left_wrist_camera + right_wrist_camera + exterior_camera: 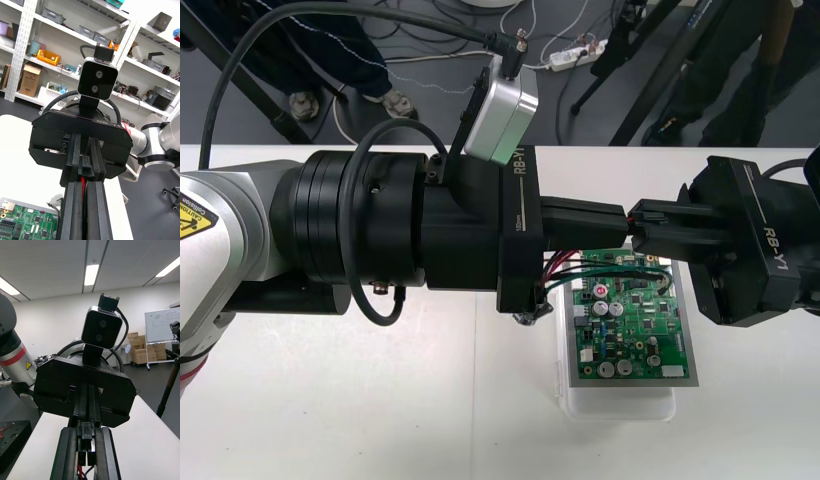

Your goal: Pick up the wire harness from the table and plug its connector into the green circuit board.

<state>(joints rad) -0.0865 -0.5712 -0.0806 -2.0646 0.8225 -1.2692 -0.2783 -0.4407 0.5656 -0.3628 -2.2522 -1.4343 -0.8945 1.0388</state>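
The left end effector (pixel 620 225) is clamping the wires (pixel 570 268), and the right end effector (pixel 642 226) is apparently gripping the plug (pixel 86 433); opposing pulls risk tearing them apart.

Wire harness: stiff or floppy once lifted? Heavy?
Likely floppy: where the left claw and right claw meet by the green circuit board, the wire harness sags in loops. Probably light: thin wires, small plug. The hanging end may swing.
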